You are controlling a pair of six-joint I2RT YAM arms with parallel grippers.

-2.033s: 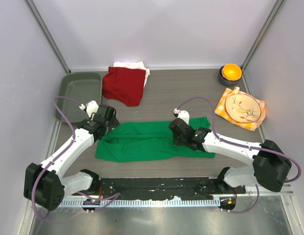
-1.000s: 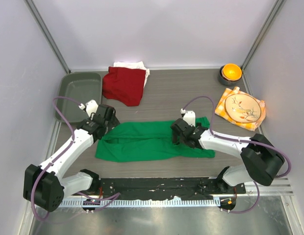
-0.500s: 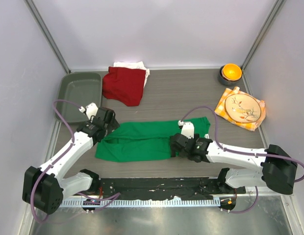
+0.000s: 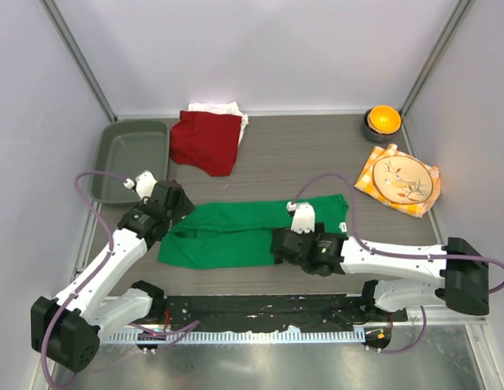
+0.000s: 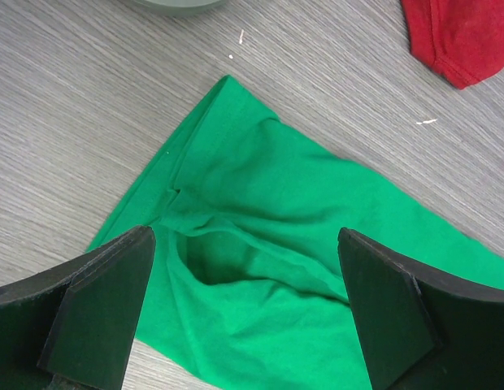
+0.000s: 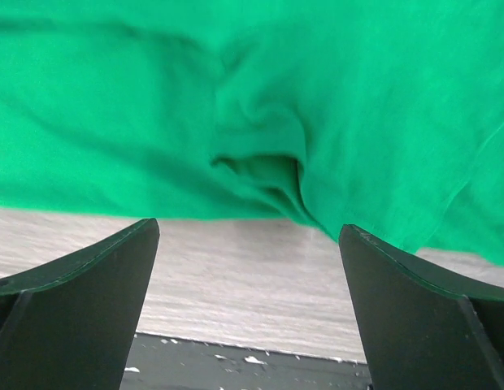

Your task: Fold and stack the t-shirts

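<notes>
A bright green t-shirt point(image 4: 232, 234) lies as a long folded band across the middle of the table. My left gripper point(image 4: 175, 214) hovers open over its left end; in the left wrist view the wide-apart fingers point(image 5: 102, 305) frame a wrinkled pocket of the green t-shirt point(image 5: 276, 203). My right gripper point(image 4: 279, 246) is open above the band's near edge, and the right wrist view shows the green t-shirt point(image 6: 252, 89) with bare table between the fingers point(image 6: 414, 301). A dark red t-shirt point(image 4: 205, 142) lies at the back on a white t-shirt point(image 4: 222, 107).
A grey-green tray point(image 4: 130, 154) sits at the back left. At the right, a patterned plate point(image 4: 402, 180) rests on an orange checked napkin point(image 4: 367, 180), with a bowl holding something orange point(image 4: 383, 120) behind it. A black rail point(image 4: 260, 309) runs along the near edge.
My right arm has shifted slightly toward the near side, still over the green t-shirt's right part. The left gripper barely moved. The shirt lies unchanged.
</notes>
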